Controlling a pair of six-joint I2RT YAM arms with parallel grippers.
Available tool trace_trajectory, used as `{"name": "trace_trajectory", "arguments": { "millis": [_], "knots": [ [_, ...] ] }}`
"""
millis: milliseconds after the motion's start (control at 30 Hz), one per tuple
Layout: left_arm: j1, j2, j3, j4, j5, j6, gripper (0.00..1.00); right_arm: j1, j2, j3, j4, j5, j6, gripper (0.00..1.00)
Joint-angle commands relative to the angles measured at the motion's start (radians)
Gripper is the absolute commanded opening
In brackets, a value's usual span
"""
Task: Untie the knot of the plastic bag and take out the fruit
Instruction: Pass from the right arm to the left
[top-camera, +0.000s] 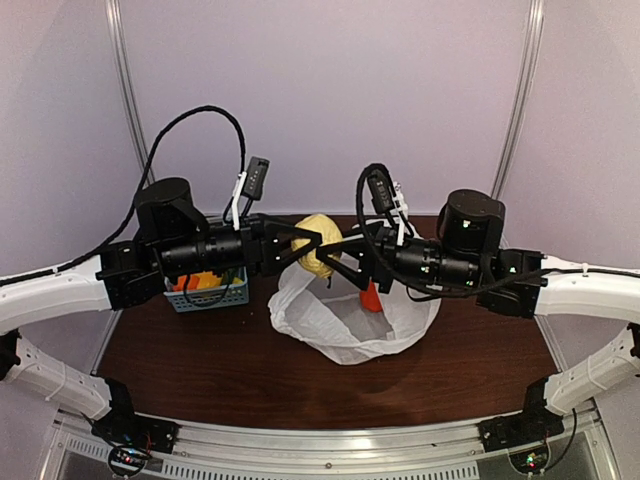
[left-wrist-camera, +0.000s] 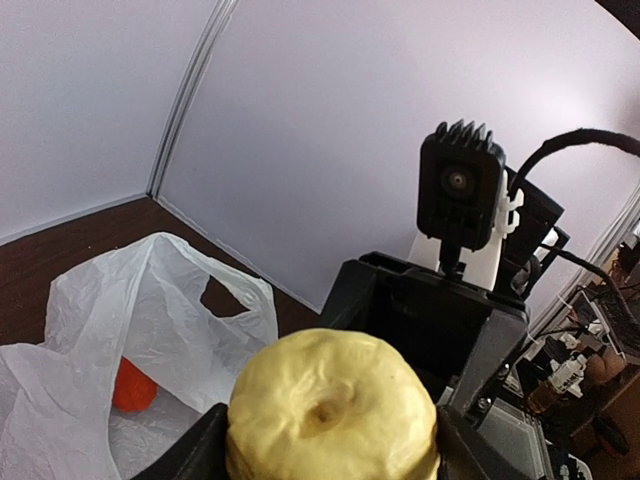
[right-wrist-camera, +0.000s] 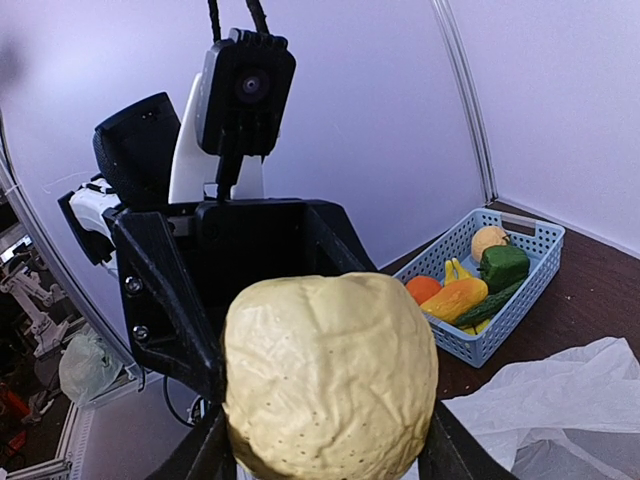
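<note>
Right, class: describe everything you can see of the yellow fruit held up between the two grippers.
The yellow fruit is round, pale and matte, its skin dimpled and wrinkled like moulded plastic, with a shallow brownish dent at one end. It hangs in the air above the open plastic bag. The right gripper clamps its sides; the left gripper flanks it too, contact unclear.

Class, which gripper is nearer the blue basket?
Left. The left gripper sits just right of the blue basket; the right gripper is beyond the yellow fruit, over the plastic bag.
</note>
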Motion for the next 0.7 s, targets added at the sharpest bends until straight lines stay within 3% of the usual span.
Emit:
{"name": "trace_trajectory", "arguments": {
  "millis": [0,133,400,667],
  "knots": [
    [0.0,-0.003,-0.016,0.084,0.041,-0.031,0.56,0.007,0.005,0.026,0.011,-0.011,-0.017,0.53],
    [0.0,0.001,-0.027,0.104,0.056,-0.045,0.44,0.007,0.005,0.023,0.012,0.006,-0.018,0.59],
    [0.024,-0.018,-0.035,0.079,0.042,-0.067,0.34,0.007,-0.017,-0.005,-0.005,0.06,-0.026,0.97],
    [0.186,-0.081,0.029,-0.152,0.012,0.014,0.32,0.006,-0.123,-0.068,-0.034,0.216,-0.036,1.0]
  ]
}}
